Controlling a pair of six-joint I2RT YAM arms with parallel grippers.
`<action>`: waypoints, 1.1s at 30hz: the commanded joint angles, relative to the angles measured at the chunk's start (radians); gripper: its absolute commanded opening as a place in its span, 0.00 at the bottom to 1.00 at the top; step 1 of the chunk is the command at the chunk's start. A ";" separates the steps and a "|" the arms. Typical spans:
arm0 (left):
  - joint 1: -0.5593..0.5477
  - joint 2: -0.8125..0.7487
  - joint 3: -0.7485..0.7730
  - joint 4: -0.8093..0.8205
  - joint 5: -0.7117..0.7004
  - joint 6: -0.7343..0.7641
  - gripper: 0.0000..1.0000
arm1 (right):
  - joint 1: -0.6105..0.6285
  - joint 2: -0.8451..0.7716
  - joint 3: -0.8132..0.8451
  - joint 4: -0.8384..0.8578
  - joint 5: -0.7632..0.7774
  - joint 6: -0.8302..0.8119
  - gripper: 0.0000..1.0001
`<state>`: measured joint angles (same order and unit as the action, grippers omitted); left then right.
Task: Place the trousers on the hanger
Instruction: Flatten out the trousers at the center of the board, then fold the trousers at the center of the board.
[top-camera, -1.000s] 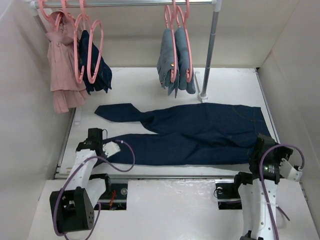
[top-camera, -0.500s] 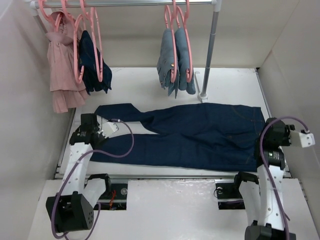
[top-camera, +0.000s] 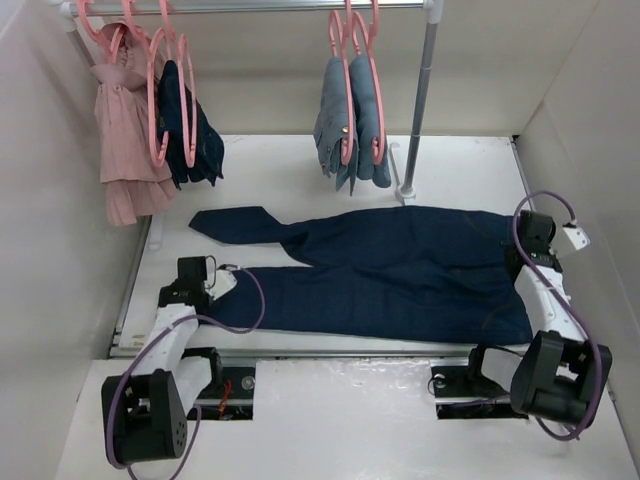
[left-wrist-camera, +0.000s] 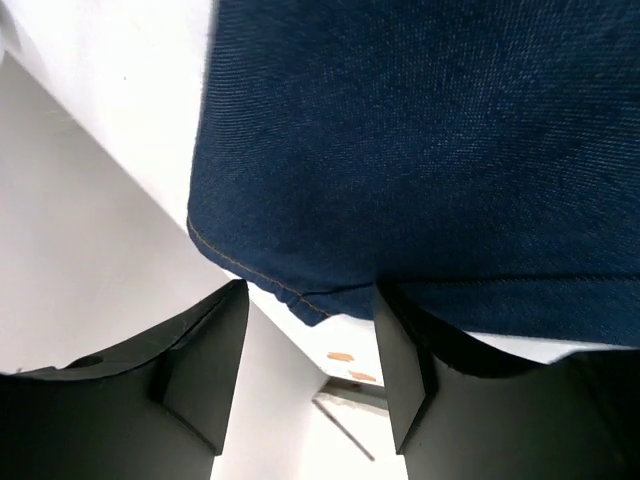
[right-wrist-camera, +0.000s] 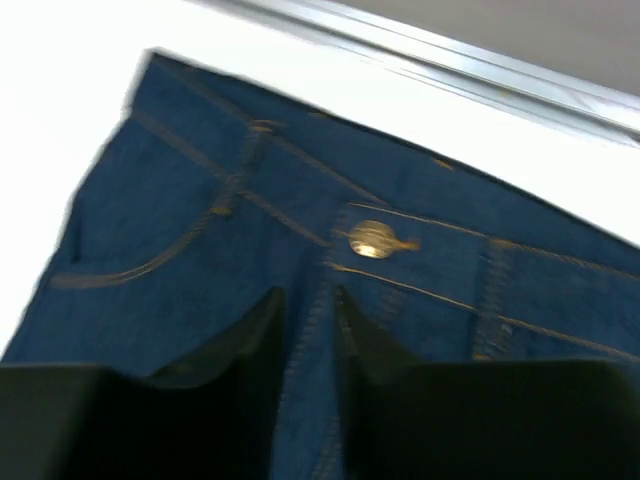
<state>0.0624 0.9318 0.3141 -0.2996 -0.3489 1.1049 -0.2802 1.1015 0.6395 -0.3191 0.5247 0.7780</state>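
Note:
The dark navy trousers (top-camera: 400, 270) lie flat on the white table, legs pointing left and waistband to the right. My left gripper (top-camera: 205, 283) hovers at the near leg's hem. In the left wrist view it (left-wrist-camera: 310, 300) is open, with the hem corner (left-wrist-camera: 300, 295) just at the fingertips and bare table between the fingers. My right gripper (top-camera: 527, 240) is at the waistband. Below the brass button (right-wrist-camera: 372, 240), the right gripper (right-wrist-camera: 310, 300) hovers nearly shut over the fly seam. A pink hanger (top-camera: 157, 110) hangs on the rail at far left.
On the rail hang a pink garment (top-camera: 125, 140), a small navy garment (top-camera: 198, 130) and light blue jeans (top-camera: 352, 130) on more pink hangers. The rail's post (top-camera: 418, 100) stands behind the trousers. White walls close in left and right. A metal strip (top-camera: 350, 352) edges the table's near side.
My right arm has swung from the near right corner up to the waistband and its jaws have narrowed. My left gripper went out toward the far leg and came back to the near hem.

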 joint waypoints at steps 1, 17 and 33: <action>0.013 -0.027 0.110 -0.094 0.105 -0.094 0.50 | -0.005 0.053 0.139 0.159 -0.149 -0.189 0.33; -0.184 0.424 0.618 -0.095 0.324 -0.197 0.68 | -0.036 0.876 1.003 -0.382 -0.370 -0.350 1.00; -0.230 0.809 0.648 0.148 0.214 -0.165 0.19 | -0.027 1.175 1.258 -0.578 -0.354 -0.433 0.86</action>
<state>-0.1703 1.7138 0.9741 -0.1829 -0.1219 0.9398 -0.3061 2.2841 1.9030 -0.8612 0.1688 0.3557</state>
